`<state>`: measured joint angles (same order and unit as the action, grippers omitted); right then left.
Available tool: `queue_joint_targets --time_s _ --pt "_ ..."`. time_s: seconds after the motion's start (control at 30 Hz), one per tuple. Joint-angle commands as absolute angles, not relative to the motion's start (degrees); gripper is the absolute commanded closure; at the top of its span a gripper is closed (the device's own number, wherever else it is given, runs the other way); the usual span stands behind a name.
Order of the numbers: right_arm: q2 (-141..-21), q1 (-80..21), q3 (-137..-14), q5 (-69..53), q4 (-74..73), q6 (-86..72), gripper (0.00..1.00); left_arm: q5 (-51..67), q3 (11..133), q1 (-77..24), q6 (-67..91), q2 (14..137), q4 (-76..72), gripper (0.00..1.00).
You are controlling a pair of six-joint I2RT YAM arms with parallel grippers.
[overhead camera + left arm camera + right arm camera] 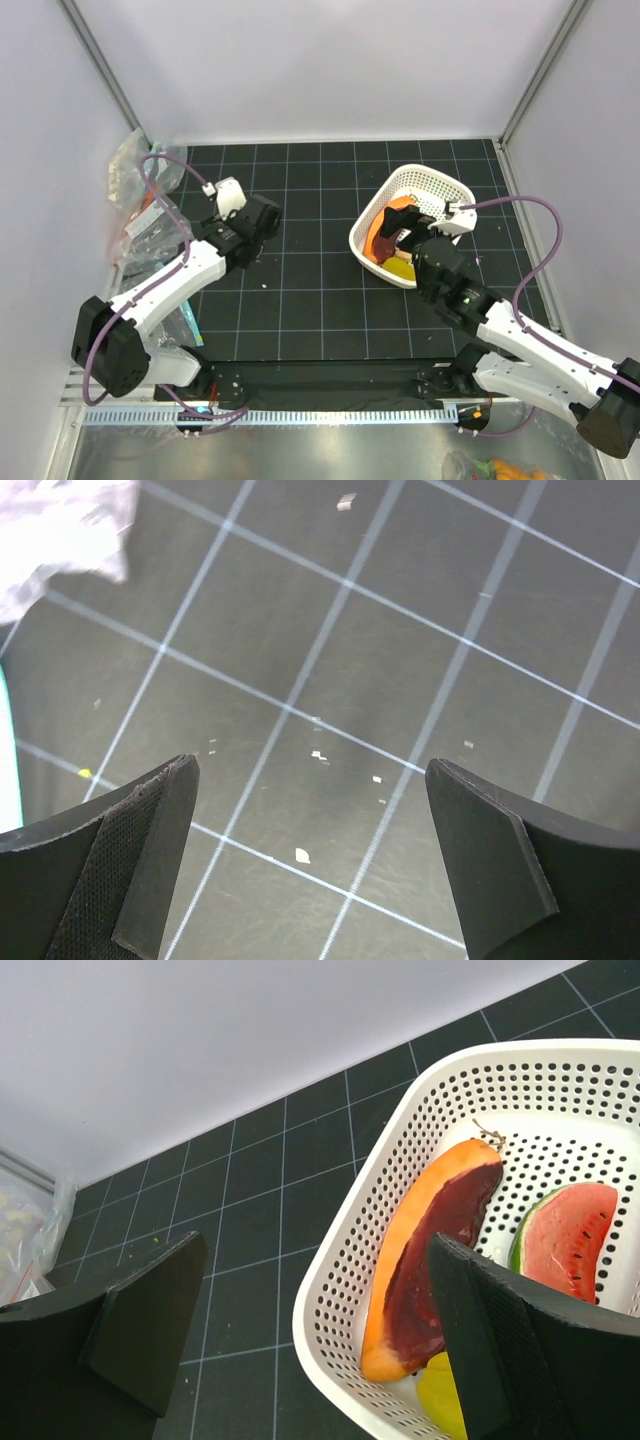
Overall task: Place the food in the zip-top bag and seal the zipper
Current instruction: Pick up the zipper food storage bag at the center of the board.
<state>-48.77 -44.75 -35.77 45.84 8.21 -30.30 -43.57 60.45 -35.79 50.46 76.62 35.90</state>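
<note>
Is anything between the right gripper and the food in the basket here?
Nothing visible does. The right gripper hangs open over the near side of the white basket, with the orange and dark red piece in plain view between its fingers. Only the basket's perforated wall would block a sideways approach.

Left gripper [310, 770] hangs over a dark counter [420, 650] ruled with white grid lines, its two black fingers [150, 870] spread wide apart. Pale flecks [303, 856] dot the counter beneath the gap. Crinkled clear plastic [50, 530] lies ahead to the gripper's left, with a teal edge [8, 750] beside the left finger.
</note>
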Motion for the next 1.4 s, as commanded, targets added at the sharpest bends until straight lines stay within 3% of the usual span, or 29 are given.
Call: queue_joint_targets --time_s 0.0,0.23,0.33,0.47,0.83,1.1,1.37 --pt "-48.60 -44.47 -36.83 45.44 11.78 -29.36 0.01 -45.88 57.84 -32.27 58.87 74.10 37.44 0.00" --pt "-49.92 -44.47 -36.21 43.86 13.45 -28.30 0.00 -44.11 50.10 -25.85 65.37 68.03 34.63 0.01" --pt "-50.45 -44.56 -36.56 43.24 13.53 -28.04 0.00 -46.75 46.69 -23.39 72.64 65.40 35.95 0.03" --pt "-50.10 -44.47 -36.83 42.19 13.36 -26.72 0.00 -41.76 44.12 -16.01 77.68 64.60 33.66 0.08" --pt "-50.71 -44.47 -36.91 39.99 13.80 -24.70 0.00 -42.80 52.03 -3.79 81.48 73.82 40.79 0.02" --pt "-48.96 -44.56 -36.91 39.02 13.01 -24.70 0.01 -47.20 61.86 -0.97 76.73 81.55 37.62 0.05" --pt "-47.73 -44.47 -36.91 38.14 12.74 -24.79 0.00 -40.72 65.39 5.34 80.77 95.26 35.79 0.11"
